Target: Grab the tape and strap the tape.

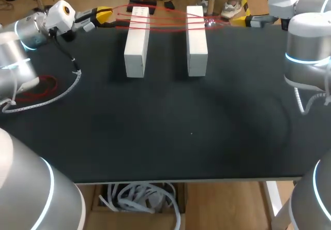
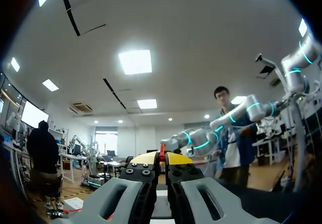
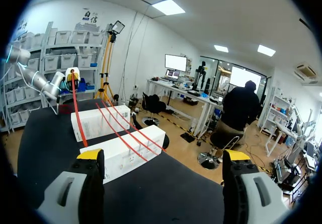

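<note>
At the far edge of the table (image 1: 170, 137), head view: red tape (image 1: 165, 23) runs side to side in several strands over the far ends of two white boxes. The left box (image 1: 137, 41) and right box (image 1: 196, 39) have their long axes pointing away from me, so the tape crosses them square. Left gripper (image 1: 103, 15) sits just beside the left box, at the tape's left end. Right gripper (image 1: 239, 20) is near the right box. The tape's loop end lies between that box and its tips, apparently not touching them. So the tape lies inward from both grippers. The right one is free and nearer the loop end. A red coil (image 1: 41, 85) lies at the table's left side, well apart from the boxes and not in the way.

Left wrist view: left gripper (image 2: 162, 157) is pinched tight, with a sliver of red tape (image 2: 162, 148) nipped between the yellow tips. The boxes show only low down here.

Right wrist view: right gripper (image 3: 163, 156) has its jaws spread wide and holds nothing. Both boxes are ahead of it, with the strands slanting across their tops. One strand drops from the left gripper (image 3: 70, 78) toward one of my fingers (image 3: 90, 156). I can't tell whether it touches.

My read: the next move is the right gripper taking a strand, which needs to be centred between the fingers first. The risk is that tugging drags or tips the right box, which stands closest.
</note>
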`<state>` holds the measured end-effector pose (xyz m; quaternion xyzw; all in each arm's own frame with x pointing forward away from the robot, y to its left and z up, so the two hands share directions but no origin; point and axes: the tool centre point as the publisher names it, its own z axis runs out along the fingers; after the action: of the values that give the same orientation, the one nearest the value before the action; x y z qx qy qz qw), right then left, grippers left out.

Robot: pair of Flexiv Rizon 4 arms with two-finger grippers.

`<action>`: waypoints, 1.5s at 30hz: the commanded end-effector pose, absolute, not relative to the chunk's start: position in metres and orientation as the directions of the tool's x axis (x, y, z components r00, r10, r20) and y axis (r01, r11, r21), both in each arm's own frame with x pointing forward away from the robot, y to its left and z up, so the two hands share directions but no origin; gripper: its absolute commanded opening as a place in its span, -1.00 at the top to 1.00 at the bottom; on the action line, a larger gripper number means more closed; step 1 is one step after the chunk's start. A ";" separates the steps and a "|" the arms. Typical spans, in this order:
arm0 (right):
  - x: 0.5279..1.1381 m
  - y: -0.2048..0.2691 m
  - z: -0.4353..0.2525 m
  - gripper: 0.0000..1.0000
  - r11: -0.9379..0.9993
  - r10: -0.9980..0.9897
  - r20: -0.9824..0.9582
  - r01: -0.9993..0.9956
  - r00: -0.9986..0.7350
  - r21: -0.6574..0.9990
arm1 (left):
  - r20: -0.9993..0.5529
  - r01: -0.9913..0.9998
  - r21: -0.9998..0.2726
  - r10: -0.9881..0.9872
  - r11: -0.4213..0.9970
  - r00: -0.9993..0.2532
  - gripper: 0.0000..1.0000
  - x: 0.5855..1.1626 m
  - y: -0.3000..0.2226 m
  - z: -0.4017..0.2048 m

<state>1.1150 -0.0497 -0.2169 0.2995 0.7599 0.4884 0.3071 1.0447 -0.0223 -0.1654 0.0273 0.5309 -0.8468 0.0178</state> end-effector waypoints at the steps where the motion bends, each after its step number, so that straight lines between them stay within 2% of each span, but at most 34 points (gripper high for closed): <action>1: 1.115 -0.050 -0.217 -1.00 0.344 0.755 -0.174 0.156 -0.632 0.926 | -0.049 0.070 -0.906 -0.061 -0.418 -0.997 1.00 1.019 -0.025 -0.148; 12: 1.115 -0.050 -0.217 -1.00 0.344 0.755 -0.174 0.156 -0.632 0.926 | -0.011 0.054 -0.921 -0.114 -0.385 -0.993 1.00 0.985 -0.030 -0.129; 23: 1.115 -0.050 -0.217 -1.00 0.344 0.755 -0.174 0.156 -0.632 0.926 | -0.007 0.064 -0.898 -0.132 -0.435 -0.991 1.00 0.962 -0.034 -0.113; 45: 1.115 -0.050 -0.217 -1.00 0.344 0.755 -0.174 0.156 -0.632 0.926 | -0.097 0.101 -0.867 -0.034 -0.488 -0.995 1.00 0.977 -0.044 -0.100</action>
<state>1.1150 -0.0496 -0.2170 0.2994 0.7598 0.4885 0.3072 0.9675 -0.0449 -0.0956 0.0164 0.5080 -0.8597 0.0502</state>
